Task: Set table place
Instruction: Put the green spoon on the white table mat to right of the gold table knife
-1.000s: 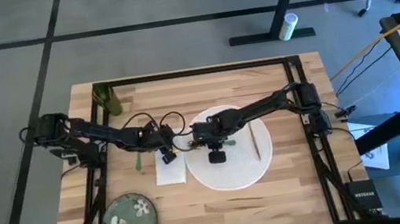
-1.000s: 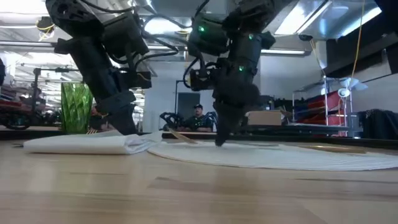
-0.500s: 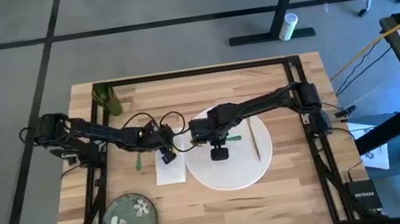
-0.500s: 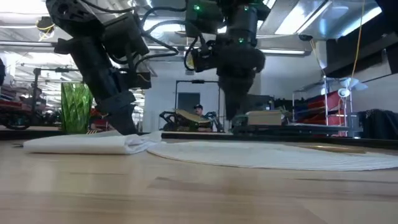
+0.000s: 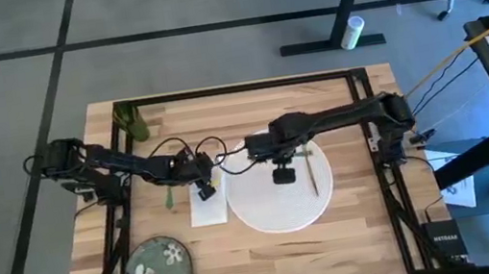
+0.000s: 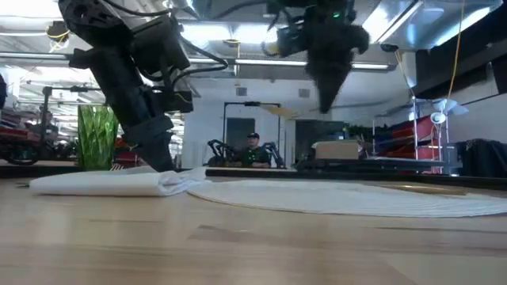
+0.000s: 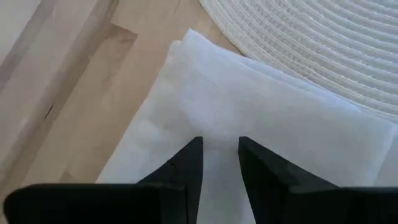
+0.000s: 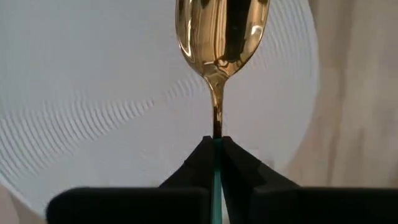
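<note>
From above, the right claw (image 5: 282, 172) hangs over the white placemat (image 5: 265, 207); the plate (image 5: 158, 267) waits at the bench (image 5: 337, 104) corner.

At bench height, the left claw (image 6: 161, 155) presses the napkin (image 6: 103, 183), likely steadying it.

The left wrist shows its fingers (image 7: 186, 163) slightly apart.

The right wrist shows fingers clamped on a gold spoon (image 8: 221, 37), lifted clear for carrying.

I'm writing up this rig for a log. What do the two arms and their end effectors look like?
Both arms are dark, jointed links. Black cables loop loosely along the left arm. Each end effector, left and right, has two black wedge-shaped fingers. Green indicator lights glow on the right arm.
</note>
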You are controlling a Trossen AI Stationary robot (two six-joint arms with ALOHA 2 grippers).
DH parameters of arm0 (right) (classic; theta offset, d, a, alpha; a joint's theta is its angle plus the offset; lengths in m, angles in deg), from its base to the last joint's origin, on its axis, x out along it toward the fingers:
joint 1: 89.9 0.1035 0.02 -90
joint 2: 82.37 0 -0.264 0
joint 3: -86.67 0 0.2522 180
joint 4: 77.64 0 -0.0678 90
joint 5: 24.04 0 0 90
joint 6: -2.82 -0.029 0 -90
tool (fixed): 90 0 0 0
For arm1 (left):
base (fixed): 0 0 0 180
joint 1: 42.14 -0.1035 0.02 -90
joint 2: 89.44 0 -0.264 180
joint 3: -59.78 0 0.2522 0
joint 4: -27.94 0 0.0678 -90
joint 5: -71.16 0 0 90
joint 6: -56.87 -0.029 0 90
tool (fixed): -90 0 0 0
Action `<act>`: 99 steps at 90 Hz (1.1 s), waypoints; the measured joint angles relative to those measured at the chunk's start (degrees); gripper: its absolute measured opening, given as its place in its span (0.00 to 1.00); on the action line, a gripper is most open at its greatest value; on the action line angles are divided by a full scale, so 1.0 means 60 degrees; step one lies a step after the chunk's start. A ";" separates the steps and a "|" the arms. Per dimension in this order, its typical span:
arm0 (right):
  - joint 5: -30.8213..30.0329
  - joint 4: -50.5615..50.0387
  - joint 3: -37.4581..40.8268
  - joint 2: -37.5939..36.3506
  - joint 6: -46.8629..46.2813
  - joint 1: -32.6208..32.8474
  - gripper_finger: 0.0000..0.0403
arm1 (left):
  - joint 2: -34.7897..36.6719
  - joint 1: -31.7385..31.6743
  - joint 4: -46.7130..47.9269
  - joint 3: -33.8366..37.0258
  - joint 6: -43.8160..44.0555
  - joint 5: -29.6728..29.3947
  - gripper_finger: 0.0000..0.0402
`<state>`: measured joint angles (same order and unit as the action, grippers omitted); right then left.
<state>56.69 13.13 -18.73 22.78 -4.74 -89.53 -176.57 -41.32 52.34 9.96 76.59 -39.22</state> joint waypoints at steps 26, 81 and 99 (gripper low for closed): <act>-0.0027 0.0256 0.2295 -0.2120 -0.2232 0.0306 0.00 | 0.0000 0.0003 0.0074 0.0004 0.0062 0.0000 0.22; -0.0918 0.4670 0.7580 -0.3940 -1.2435 0.3324 0.00 | 0.0004 0.0000 0.0088 0.0011 0.0217 0.0004 0.22; -0.1544 0.4573 0.7797 -0.3940 -1.3569 0.3405 0.00 | 0.0004 0.0000 0.0118 0.0011 0.0546 0.0004 0.22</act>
<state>47.43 40.57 28.05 -0.86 -86.16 -69.10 -176.55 -41.32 53.05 10.03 79.87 -39.20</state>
